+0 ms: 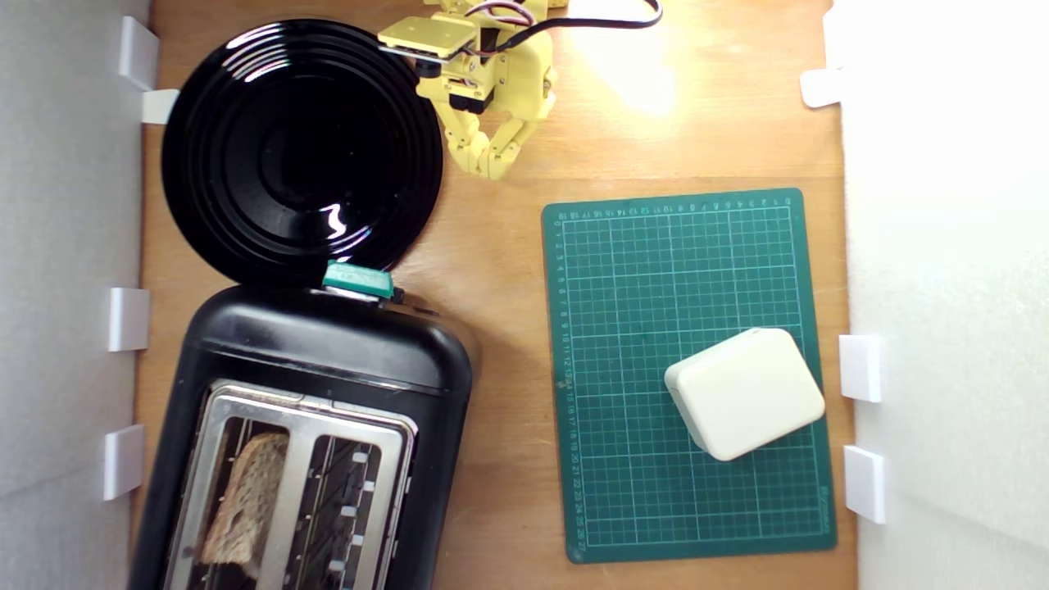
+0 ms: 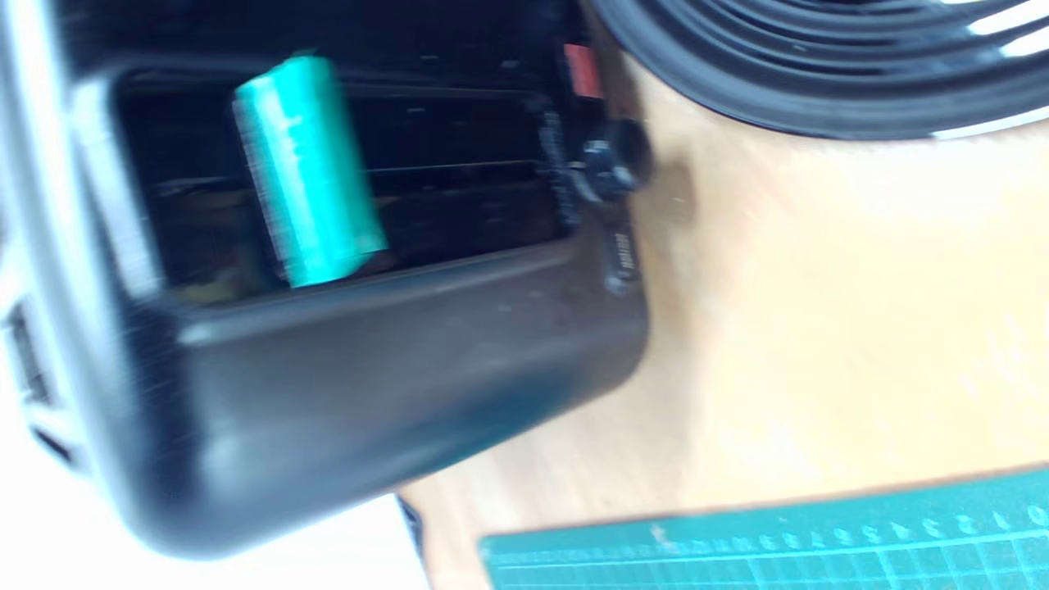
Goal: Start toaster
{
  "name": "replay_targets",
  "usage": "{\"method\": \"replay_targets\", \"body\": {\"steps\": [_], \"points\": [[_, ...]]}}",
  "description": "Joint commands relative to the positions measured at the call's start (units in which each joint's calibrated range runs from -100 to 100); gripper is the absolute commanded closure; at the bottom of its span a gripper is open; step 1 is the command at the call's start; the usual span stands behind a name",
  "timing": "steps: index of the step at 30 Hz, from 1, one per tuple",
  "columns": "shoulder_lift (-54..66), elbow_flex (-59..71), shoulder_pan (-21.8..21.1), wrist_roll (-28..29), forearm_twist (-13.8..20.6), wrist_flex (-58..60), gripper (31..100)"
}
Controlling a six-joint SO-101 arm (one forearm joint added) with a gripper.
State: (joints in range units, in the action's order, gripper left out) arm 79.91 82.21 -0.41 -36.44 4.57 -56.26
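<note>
Toaster [image 1: 328,385] sits at our worktop's [image 1: 492,270] corner, well apart from the gripper [image 1: 490,168], whose fingertips we see pinched together, empty.

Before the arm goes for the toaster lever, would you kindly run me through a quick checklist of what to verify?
1. Bread loaded: ok, a slice sits in one slot of the toaster; the other slot is empty.
2. Teal lever visible and unobstructed: ok, nothing covers it.
3. Gripper clear of objects: ok, it is over bare wood beside the black plate, holding nothing.
4. Fingers closed for pressing: ok, tips nearly meet.
5. Lever already down: cannot tell.
6. White box out of the path: ok, it rests on the green mat.
</note>
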Motion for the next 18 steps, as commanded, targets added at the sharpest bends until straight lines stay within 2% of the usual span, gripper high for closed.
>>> {"method": "replay_targets", "body": {"steps": [1,6,11,14,18], "points": [[-6.05,-11.92,-0.15,-0.44,5.37,0.11,98.9],[-11.72,-19.83,-0.15,-0.44,13.34,0.11,98.9],[-14.21,-24.64,-0.15,-0.44,17.28,0.11,98.9],[-16.29,-27.91,-0.07,-0.76,18.60,0.11,98.9],[-21.04,-34.36,1.60,-1.07,18.13,0.02,98.9]]}}
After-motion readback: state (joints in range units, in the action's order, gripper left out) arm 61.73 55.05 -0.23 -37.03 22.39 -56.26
